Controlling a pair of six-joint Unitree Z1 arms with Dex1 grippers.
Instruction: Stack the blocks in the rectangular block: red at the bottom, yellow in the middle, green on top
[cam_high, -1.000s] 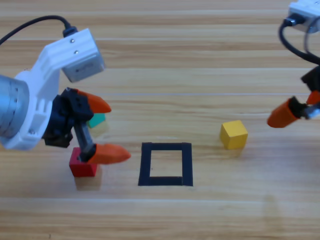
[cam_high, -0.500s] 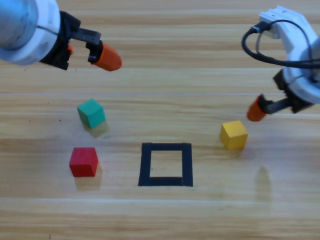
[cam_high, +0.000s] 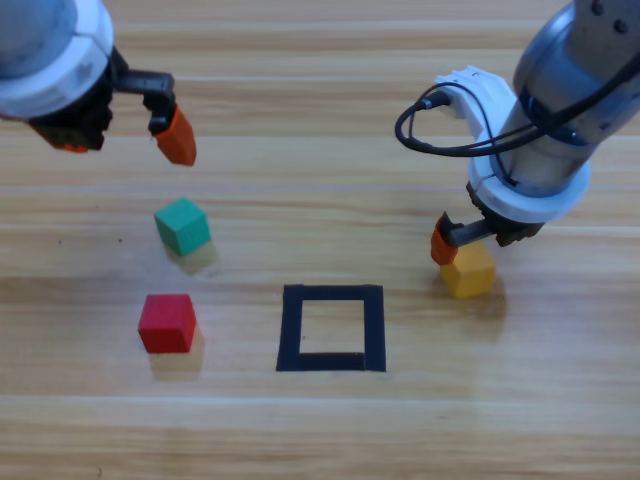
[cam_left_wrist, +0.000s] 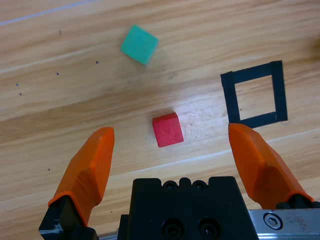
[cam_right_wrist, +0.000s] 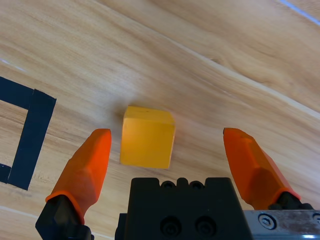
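Above the yellow cube (cam_high: 468, 271), the right gripper (cam_right_wrist: 167, 162) is now hanging with its jaws wide open and holding nothing; half a second ago it was still off to the side. Over at the far left, the left gripper (cam_left_wrist: 172, 150) is hovering, also wide open and empty, leaving the red cube (cam_high: 167, 323) and the green cube (cam_high: 183, 225) untouched on the table (cam_high: 320, 430). All three cubes are lying outside the black tape rectangle (cam_high: 331, 328), so I judge the stacking is not yet begun, although red must go first.
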